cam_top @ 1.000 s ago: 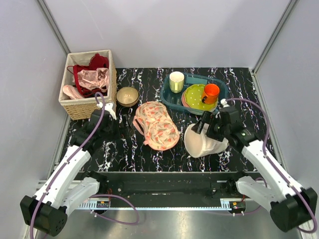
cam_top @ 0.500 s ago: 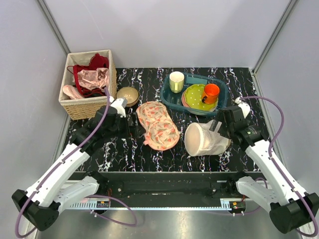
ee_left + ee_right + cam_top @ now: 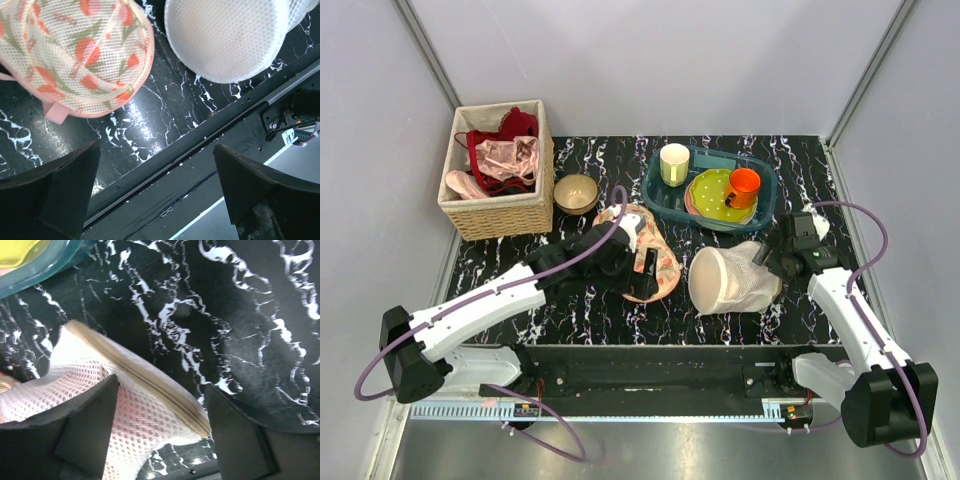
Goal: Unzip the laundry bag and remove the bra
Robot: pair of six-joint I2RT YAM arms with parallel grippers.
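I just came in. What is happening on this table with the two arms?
The two robot arms are busy around the white mesh laundry bag, which lies on its side on the table. The right hand is open and straddles the bag's rim. The left hand, open and empty, hovers over the peach floral mesh pouch beside the bag.

The left arm [image 3: 485, 303] stretched long and low toward the centre, its wrist angled to the right. The left tool [image 3: 646, 272] stood with its jaws spread wide. The right arm [image 3: 848, 312] was bent inward, and the right tool [image 3: 765, 258] pointed left, its jaws also apart.
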